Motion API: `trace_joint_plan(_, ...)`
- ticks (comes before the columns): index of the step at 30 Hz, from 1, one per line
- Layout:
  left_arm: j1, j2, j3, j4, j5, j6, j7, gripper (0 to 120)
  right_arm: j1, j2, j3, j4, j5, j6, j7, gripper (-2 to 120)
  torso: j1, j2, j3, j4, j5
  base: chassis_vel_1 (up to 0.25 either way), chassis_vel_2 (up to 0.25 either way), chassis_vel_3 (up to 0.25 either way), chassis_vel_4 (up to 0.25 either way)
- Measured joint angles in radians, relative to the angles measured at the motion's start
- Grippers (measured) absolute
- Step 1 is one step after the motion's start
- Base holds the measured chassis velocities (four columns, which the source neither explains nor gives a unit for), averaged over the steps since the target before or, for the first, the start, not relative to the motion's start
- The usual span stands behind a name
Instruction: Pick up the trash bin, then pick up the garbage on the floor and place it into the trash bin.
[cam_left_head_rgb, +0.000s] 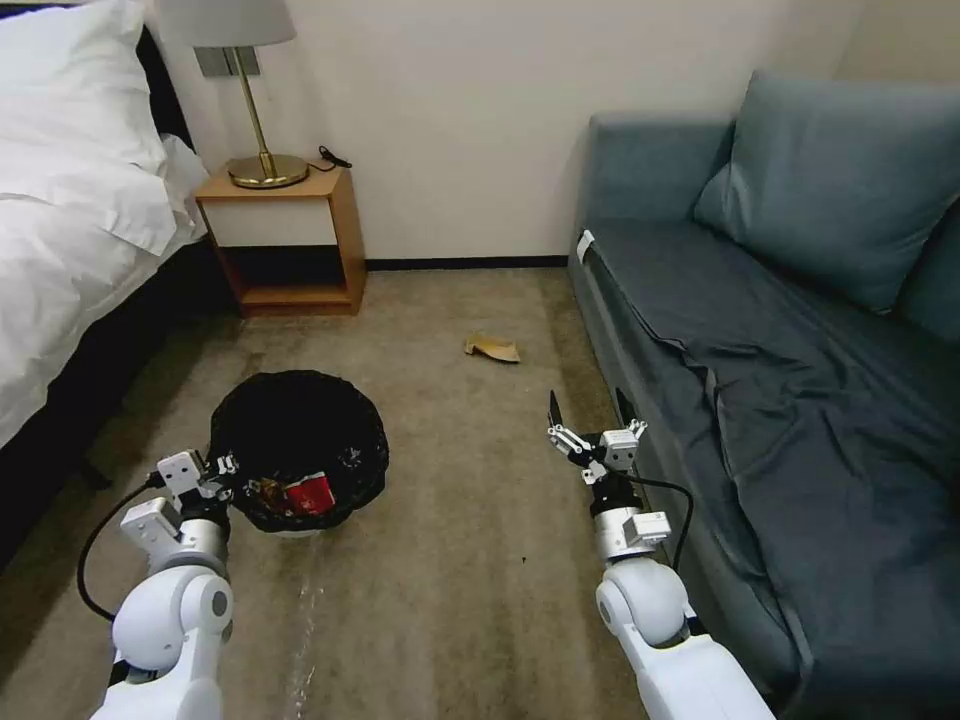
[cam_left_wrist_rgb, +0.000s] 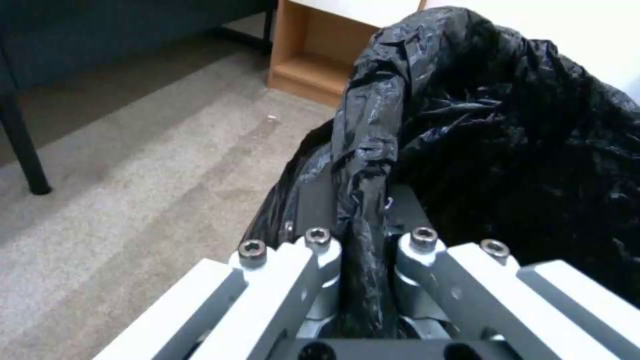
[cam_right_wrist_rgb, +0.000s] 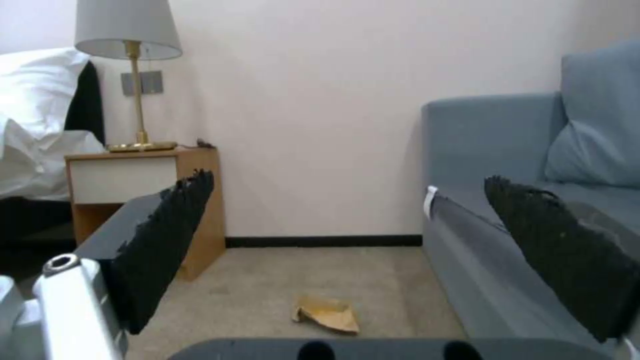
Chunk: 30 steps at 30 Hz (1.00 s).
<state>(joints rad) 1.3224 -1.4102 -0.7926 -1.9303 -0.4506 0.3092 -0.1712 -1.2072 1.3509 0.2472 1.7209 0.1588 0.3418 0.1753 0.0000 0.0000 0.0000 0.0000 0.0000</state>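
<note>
The trash bin (cam_left_head_rgb: 298, 440), white and lined with a crinkly black bag, is low over the carpet at the left. Inside it lie a red-and-white cup (cam_left_head_rgb: 312, 493) and a gold-brown wrapper (cam_left_head_rgb: 268, 490). My left gripper (cam_left_head_rgb: 222, 468) is shut on the bin's near-left rim; the left wrist view shows the gripper (cam_left_wrist_rgb: 363, 220) pinching the black bag (cam_left_wrist_rgb: 467, 140). A crumpled tan paper (cam_left_head_rgb: 492, 348) (cam_right_wrist_rgb: 325, 313) lies on the floor ahead. My right gripper (cam_left_head_rgb: 590, 415) (cam_right_wrist_rgb: 347, 182) hangs open and holds nothing, short of the paper and close to the sofa's front.
A blue-grey sofa (cam_left_head_rgb: 780, 330) runs along the right, its edge beside my right arm. A bed (cam_left_head_rgb: 70, 220) stands at the left. A wooden nightstand (cam_left_head_rgb: 285, 240) with a lamp (cam_left_head_rgb: 250, 90) is against the back wall. Open carpet (cam_left_head_rgb: 450, 560) lies between.
</note>
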Motion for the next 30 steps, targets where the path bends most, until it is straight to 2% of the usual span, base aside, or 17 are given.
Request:
trace_joint_plan(15, -0.003, -0.007, 0.001, -0.008, 0.002, -0.010, -0.034, 4, -0.004, 0.003, -0.002, -0.004, 0.003, 0.017, -0.019, 100, 0.000, 0.000, 0.000, 0.0000, 0.0000, 0.000, 0.000, 0.000, 0.000)
trace_joint_plan(30, -0.008, -0.007, 0.001, -0.012, 0.002, -0.012, -0.053, 4, -0.021, 0.006, -0.001, -0.005, 0.012, 0.022, -0.048, 100, 0.000, 0.000, 0.000, 0.0000, 0.0000, -0.054, 0.055, 0.059, -0.058)
